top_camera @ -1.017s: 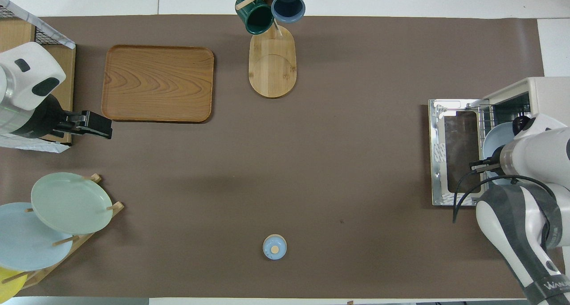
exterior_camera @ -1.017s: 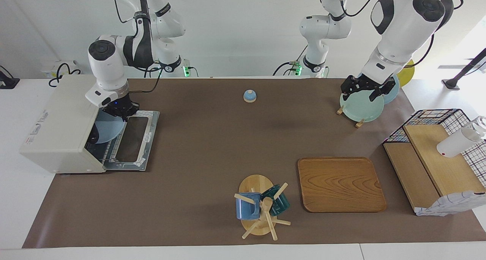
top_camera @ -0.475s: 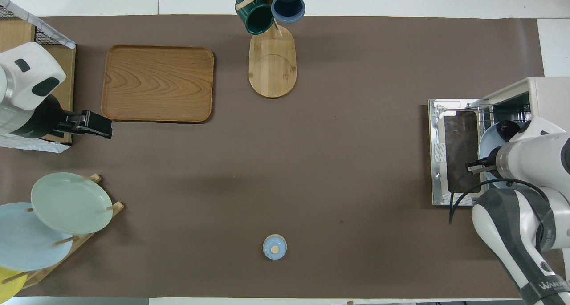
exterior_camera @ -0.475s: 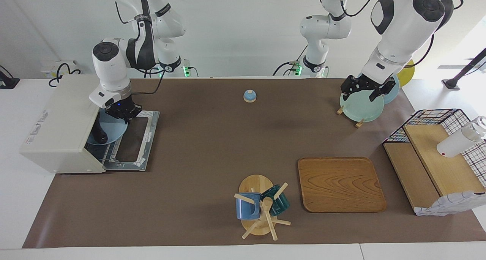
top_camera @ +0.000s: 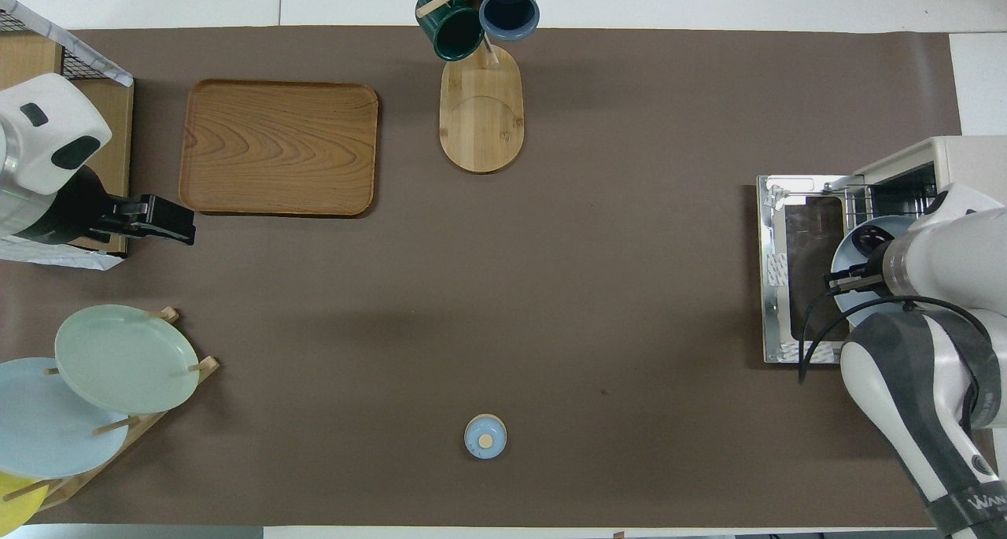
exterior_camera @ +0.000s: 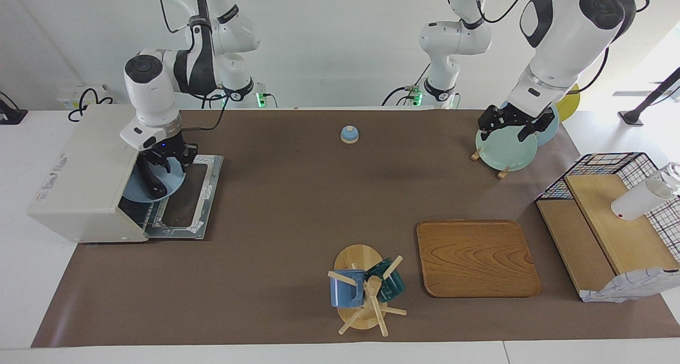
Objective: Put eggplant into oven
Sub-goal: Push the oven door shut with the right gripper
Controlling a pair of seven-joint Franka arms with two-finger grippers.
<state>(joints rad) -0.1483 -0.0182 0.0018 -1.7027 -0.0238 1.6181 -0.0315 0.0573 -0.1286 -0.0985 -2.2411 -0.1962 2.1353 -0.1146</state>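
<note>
The cream-white oven stands at the right arm's end of the table, its glass door open and lying flat. A dark eggplant lies on a light blue plate at the oven's mouth, half on the wire rack. My right gripper is at the plate's rim on the side nearer the robots and is partly open. In the overhead view the plate and eggplant show beside the arm. My left gripper waits open and empty in the air by the plate rack.
A plate rack with green, blue and yellow plates stands at the left arm's end. A wire basket with wooden boards and a white cup is beside it. A wooden tray, a mug tree and a small blue bell stand mid-table.
The blue plate with the eggplant has slid outward from the oven toward the open door; more of the eggplant shows. The left arm has not moved.
</note>
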